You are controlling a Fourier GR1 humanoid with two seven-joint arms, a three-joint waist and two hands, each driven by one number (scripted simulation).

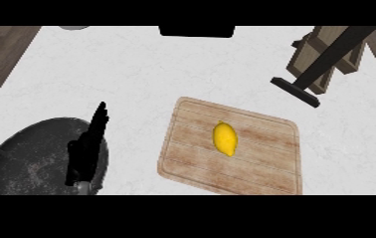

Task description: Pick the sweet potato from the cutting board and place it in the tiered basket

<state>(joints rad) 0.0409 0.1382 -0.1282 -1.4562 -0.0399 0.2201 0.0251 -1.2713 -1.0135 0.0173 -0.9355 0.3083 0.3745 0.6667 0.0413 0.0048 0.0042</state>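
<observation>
I saw my left hand [86,150] held edge-on, fingers straight and pressed together, pointing away from me. The sweet potato [226,138] lay well to the right of those fingertips, on the cutting board [257,172], untouched.

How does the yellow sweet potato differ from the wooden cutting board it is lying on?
The yellow sweet potato is a small, rounded oval with pointed ends; the pale wooden cutting board is a wide, flat slab with rounded corners. The sweet potato is plain bright yellow, while the board shows brown grain lines. The sweet potato lies near the board's middle, and the board rests straight on the white counter. Both are untouched by a hand.
</observation>
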